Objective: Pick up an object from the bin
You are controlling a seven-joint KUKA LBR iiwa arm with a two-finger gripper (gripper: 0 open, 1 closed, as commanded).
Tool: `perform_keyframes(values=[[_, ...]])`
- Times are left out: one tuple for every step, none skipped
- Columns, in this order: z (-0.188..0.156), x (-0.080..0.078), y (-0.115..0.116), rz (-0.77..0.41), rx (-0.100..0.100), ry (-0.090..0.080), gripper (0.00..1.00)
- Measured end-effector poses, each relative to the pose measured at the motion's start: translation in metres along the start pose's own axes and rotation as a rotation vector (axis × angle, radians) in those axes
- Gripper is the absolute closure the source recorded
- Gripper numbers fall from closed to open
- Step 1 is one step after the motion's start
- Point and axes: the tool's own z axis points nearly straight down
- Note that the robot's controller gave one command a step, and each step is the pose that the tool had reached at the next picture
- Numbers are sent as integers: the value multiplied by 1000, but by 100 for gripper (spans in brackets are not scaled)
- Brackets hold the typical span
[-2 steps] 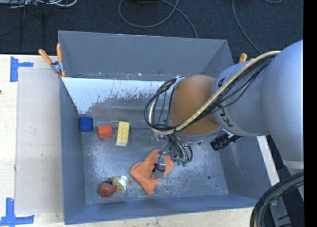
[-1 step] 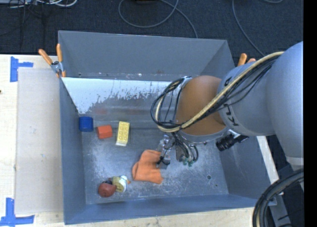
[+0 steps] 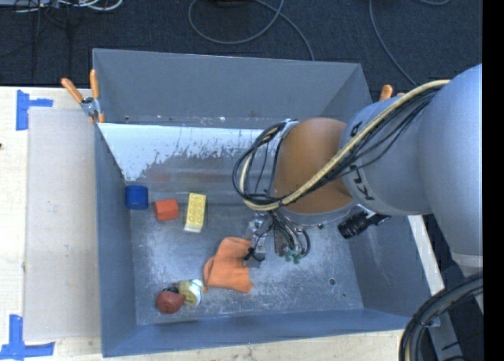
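My gripper hangs low over the middle of the bin floor, under the orange wrist cover. Its two fingers stand apart, open, with nothing between them. The left fingertip sits at the upper right edge of a crumpled orange cloth, touching it or just above it. The cloth lies left of and below the gripper, not between the fingers.
A yellow studded brick, a small orange-red block and a blue cylinder lie in a row at the left. A red ball and a small pale yellowish thing rest near the front wall.
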Motion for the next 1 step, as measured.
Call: perform_keyframes(values=[[-121, -11, -20, 55, 0, -1, 100]])
